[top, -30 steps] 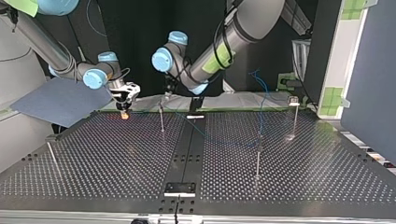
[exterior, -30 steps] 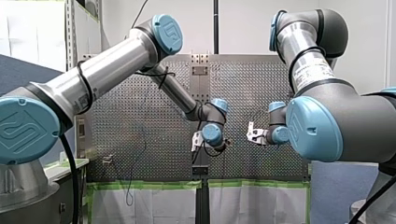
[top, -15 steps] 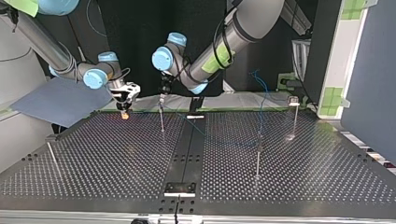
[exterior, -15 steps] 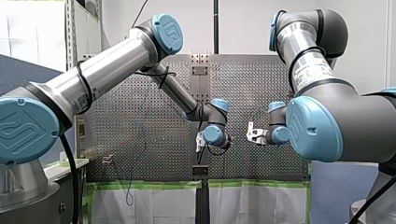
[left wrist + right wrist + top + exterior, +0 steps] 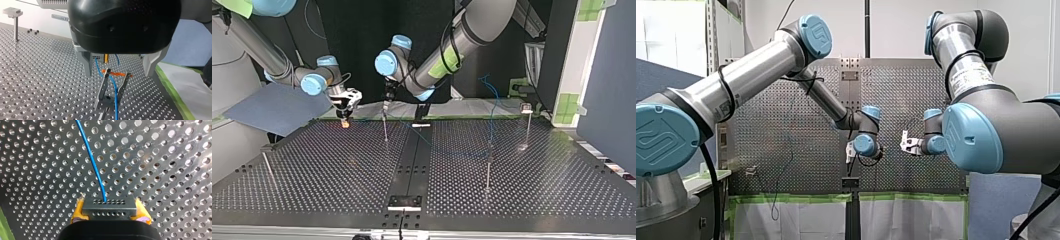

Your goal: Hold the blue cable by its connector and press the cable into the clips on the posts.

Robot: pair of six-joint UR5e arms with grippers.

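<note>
Step in hand: seating blue cable (image 5: 113, 86) in clip (image 5: 108, 99) on post (image 5: 385, 127), 11 o'clock from centre of table (image 5: 532, 200) in top view.
Right gripper (image 5: 110, 209) clamped on connector (image 5: 109, 205).
Left gripper (image 5: 107, 103) wide open, straddling cable over clip.
Next, probably: press straight down, cable centred and taut.

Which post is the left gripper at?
The post left of the centre strip in the top view: my left gripper hangs over its top; the others stand alone.
</note>
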